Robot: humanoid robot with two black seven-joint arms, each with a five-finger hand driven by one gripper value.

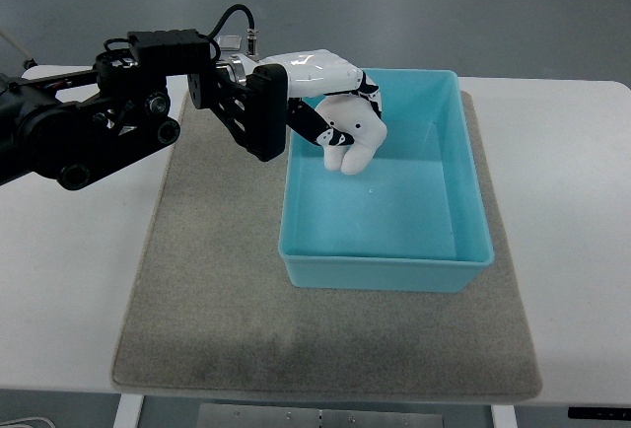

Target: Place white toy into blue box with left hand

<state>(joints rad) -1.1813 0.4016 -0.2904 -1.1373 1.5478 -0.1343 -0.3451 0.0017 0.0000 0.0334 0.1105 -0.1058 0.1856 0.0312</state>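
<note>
My left arm (108, 127), black, reaches in from the left edge. Its white hand (340, 130) hangs over the far left part of the blue box (385, 275). The fingers (325, 132) curl down around a rounded white toy (357, 152), which is held above the box floor, inside the rim's outline. The toy blends with the white hand, so its exact outline is hard to tell. The box is a light blue, open rectangular bin with nothing else visible in it. The right arm does not show.
The box stands on a grey felt mat (197, 300) that covers the middle of a white table (572, 250). A black cable (237, 19) loops above the wrist. The mat's bare part lies left of and in front of the box.
</note>
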